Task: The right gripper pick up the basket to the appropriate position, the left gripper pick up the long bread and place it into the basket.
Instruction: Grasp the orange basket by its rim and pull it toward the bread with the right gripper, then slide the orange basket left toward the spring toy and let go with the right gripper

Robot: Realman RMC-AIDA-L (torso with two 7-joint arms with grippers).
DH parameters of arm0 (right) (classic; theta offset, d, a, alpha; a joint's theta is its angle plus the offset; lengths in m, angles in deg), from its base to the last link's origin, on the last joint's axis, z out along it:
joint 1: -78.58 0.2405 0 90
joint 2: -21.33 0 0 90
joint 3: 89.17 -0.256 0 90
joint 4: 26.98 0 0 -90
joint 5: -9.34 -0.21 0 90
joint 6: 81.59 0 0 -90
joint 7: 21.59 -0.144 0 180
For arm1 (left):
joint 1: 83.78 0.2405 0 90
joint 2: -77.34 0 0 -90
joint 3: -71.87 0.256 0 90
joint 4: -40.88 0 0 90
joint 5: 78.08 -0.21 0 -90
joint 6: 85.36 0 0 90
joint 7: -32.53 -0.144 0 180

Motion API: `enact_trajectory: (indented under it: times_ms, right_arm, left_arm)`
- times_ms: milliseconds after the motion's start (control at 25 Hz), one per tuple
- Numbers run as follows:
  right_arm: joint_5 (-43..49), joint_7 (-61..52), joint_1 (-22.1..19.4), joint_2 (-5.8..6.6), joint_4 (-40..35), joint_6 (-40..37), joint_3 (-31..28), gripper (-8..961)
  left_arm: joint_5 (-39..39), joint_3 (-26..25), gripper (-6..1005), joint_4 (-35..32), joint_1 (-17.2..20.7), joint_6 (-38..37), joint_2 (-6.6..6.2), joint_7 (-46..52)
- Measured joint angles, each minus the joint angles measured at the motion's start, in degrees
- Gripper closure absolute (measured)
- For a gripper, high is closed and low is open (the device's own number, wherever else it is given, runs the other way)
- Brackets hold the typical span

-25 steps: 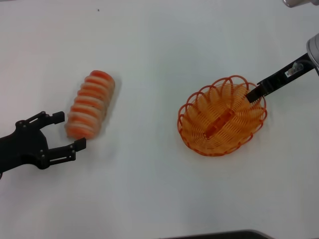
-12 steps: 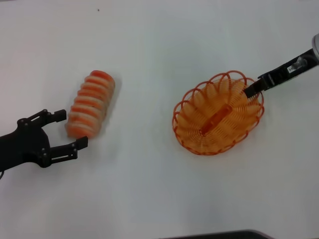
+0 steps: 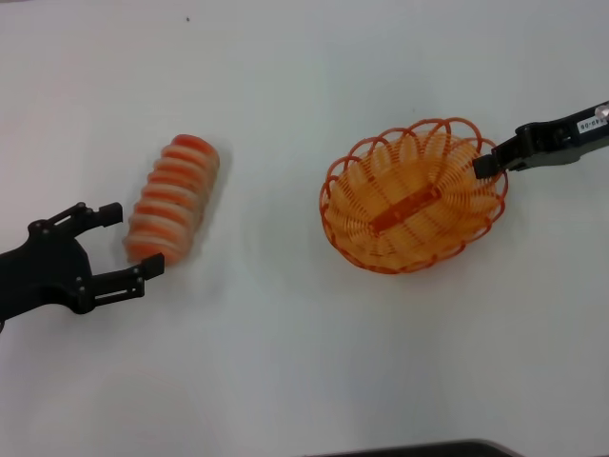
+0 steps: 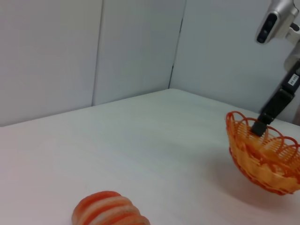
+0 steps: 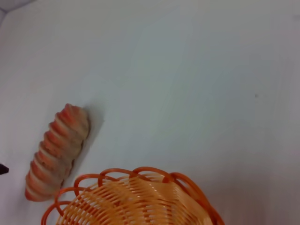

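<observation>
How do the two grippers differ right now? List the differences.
The left gripper is open with its fingers spread beside the near end of the long bread, holding nothing; the right gripper is shut on the rim of the basket. The left one sits low by the table; the right one holds the basket tilted. Both are black and two-fingered.

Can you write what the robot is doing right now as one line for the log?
right gripper: shut on basket rim, basket tilted | left gripper: jaws open at near end of long bread | bread: on table, not gripped
</observation>
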Motion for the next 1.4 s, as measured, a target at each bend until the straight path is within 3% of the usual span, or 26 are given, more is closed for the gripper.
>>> enact_trajectory:
  times_ms: [520,1040,1400]
  right_arm:
    - [-2.97,-16.82,0.48,-0.74,0.33,1.91,-1.67,883]
    - [-2.71,-28.51,4.09,-3.01,-0.36,7.72,8.91,882]
    - [-2.72,-30.11,4.23,-4.72,-0.54,10.34,10.32,882]
  left_arm:
    - [1.99,-0.76,64,-0.99,-0.87,0.20,0.26,0.24]
    - [2.10,-3.30,64,-1.84,-0.40,0.60,0.33,0.42]
    - [1.81,-3.42,65,-1.83,-0.15,1.06,0.33,0.42]
